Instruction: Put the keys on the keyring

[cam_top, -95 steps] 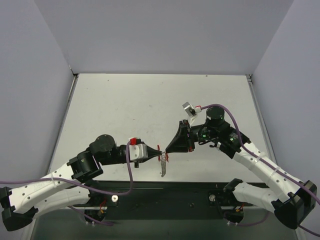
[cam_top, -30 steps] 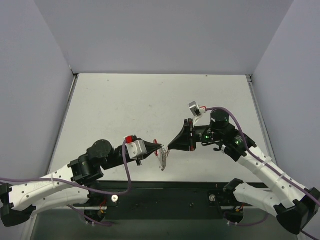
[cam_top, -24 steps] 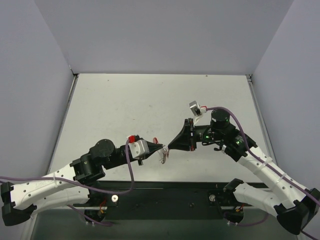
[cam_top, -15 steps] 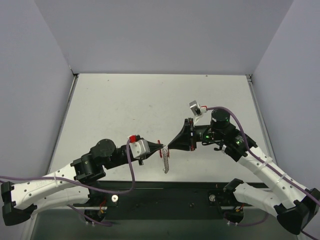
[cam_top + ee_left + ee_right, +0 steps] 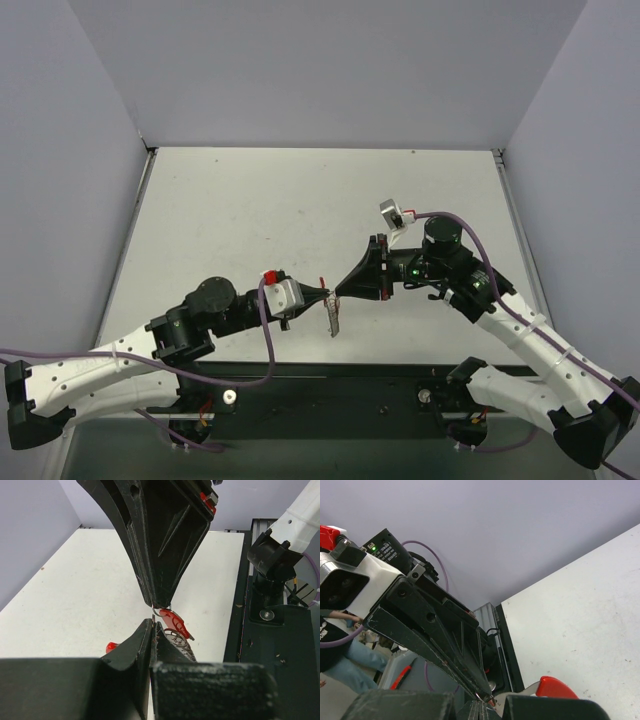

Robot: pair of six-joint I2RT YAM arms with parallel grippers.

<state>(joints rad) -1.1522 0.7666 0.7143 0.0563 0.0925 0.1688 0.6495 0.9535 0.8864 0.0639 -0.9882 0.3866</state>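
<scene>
Left pincer (image 5: pixel 324 293) clenched on small red curved keyring with silver link chain (image 5: pixel 176 622); right pincer (image 5: pixel 338 292) clenched, tip-to-tip, above white tabletop (image 5: pixel 300 210) near edge; open room far

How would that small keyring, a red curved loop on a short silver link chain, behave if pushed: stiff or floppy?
Probably floppy: the keyring hangs limp below the meeting tips of the left gripper and right gripper. Likely light, since a mere fingertip pinch seems to carry it. It could swing or slip, being tiny beside both grippers.
</scene>
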